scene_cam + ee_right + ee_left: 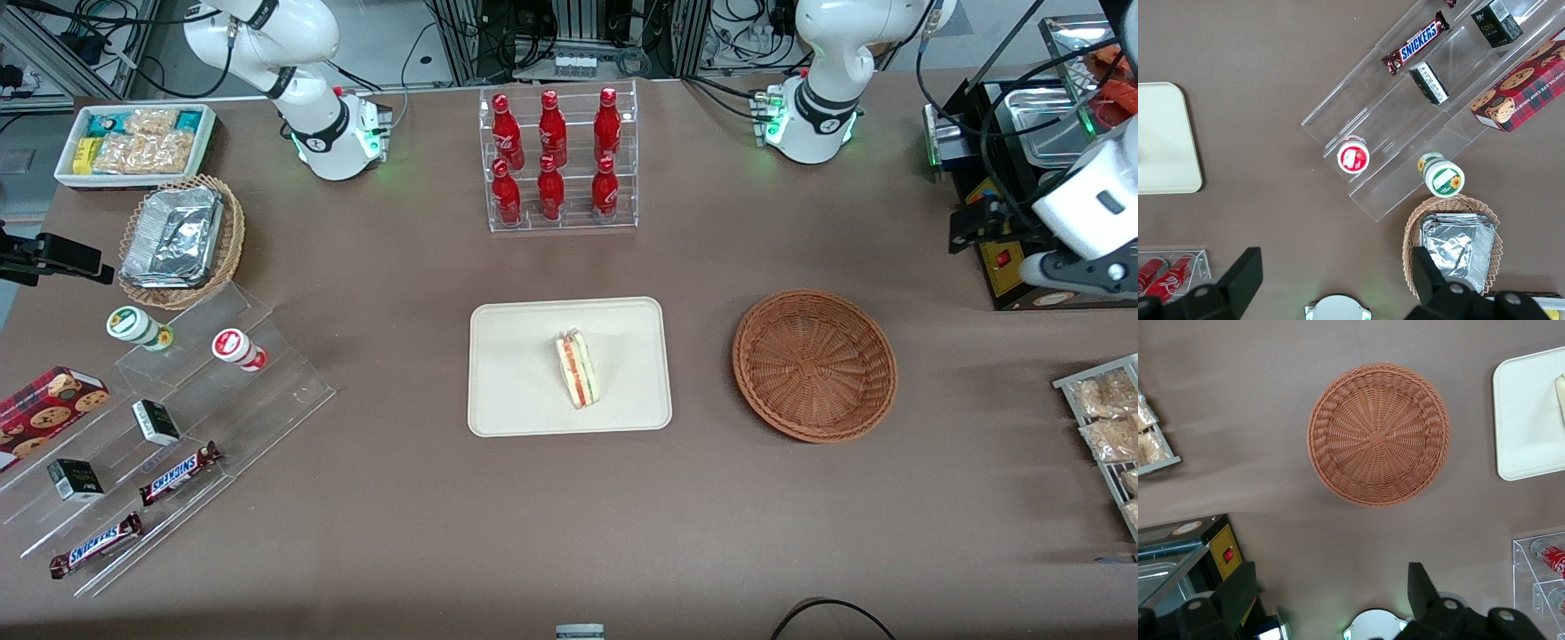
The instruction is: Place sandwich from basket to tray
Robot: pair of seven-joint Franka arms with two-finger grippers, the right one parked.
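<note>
The sandwich [578, 369], a pale wedge with red and green filling, stands on its edge on the cream tray [516, 356] in the middle of the table. The round reddish-brown basket [813, 364] sits beside the tray, toward the working arm's end, and holds nothing. The working arm [1089, 222] hangs high at that end of the table, well away from the basket. In the left wrist view my gripper [1330, 585] is open and empty. It looks down on the basket [1378, 433] and a corner of the tray [1528, 420], where a sliver of the sandwich [1561, 393] shows.
A clear rack of red bottles [557, 160] stands farther from the front camera than the tray. A black machine [1005, 178] and a rack of snack packets [1107, 418] sit at the working arm's end. Acrylic steps with snacks [178, 418] and a tan foil-tray basket [182, 240] lie toward the parked arm's end.
</note>
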